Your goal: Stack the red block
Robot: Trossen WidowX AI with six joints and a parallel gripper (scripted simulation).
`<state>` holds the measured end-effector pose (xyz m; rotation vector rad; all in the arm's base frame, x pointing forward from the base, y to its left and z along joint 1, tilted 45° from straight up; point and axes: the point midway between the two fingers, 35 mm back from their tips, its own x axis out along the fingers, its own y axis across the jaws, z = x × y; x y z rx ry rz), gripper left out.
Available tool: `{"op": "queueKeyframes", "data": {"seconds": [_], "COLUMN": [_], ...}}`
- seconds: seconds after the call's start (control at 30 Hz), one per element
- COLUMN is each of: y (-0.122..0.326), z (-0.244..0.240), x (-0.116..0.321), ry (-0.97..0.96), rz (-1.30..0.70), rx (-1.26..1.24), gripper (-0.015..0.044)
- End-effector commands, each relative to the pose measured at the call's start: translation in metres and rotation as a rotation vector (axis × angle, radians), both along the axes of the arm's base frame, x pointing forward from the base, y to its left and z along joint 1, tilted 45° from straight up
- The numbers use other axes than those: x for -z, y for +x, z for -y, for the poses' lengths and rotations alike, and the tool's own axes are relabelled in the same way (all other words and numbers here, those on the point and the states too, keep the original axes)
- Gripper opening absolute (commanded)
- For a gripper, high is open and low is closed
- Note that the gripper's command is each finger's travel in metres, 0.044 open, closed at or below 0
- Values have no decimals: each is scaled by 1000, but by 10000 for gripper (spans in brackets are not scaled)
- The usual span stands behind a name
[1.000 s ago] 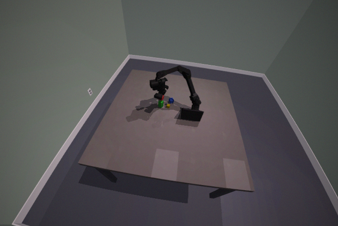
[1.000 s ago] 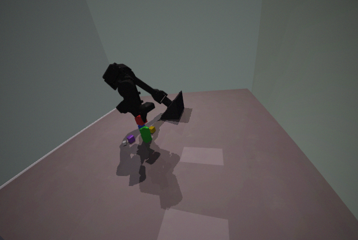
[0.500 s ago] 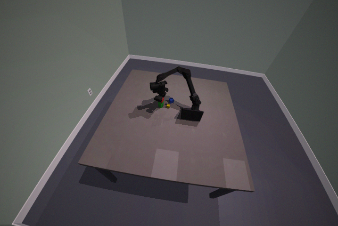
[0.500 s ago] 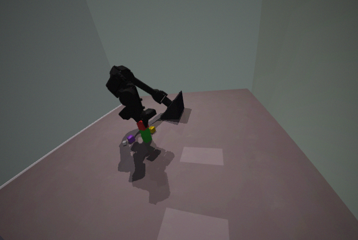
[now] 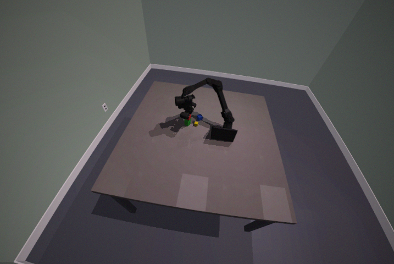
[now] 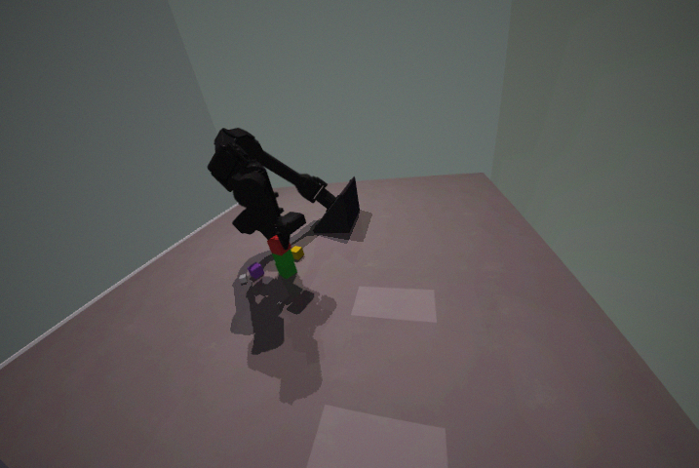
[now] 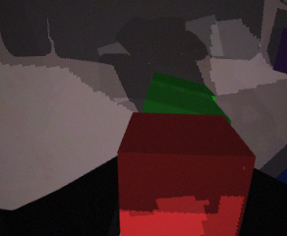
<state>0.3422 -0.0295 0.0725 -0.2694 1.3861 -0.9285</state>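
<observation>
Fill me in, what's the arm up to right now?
The arm's claw is shut on the red block and holds it right at the top of the green tower, which stands upright. In the wrist view the green top shows just past the red block, so the alignment looks close, but whether the block already touches the tower cannot be told. It has not been released. Small yellow, purple and blue cubes sit near the tower's base.
</observation>
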Motion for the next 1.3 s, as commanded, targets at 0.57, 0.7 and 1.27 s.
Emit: {"op": "queueKeyframes", "data": {"seconds": [0.57,0.7,1.27], "y": [0,0,0], "z": [0,0,0], "x": [0,0,0], "ry": [0,0,0], "rz": [0,0,0], "rx": [0,0,0], "gripper": [315,420,440]}}
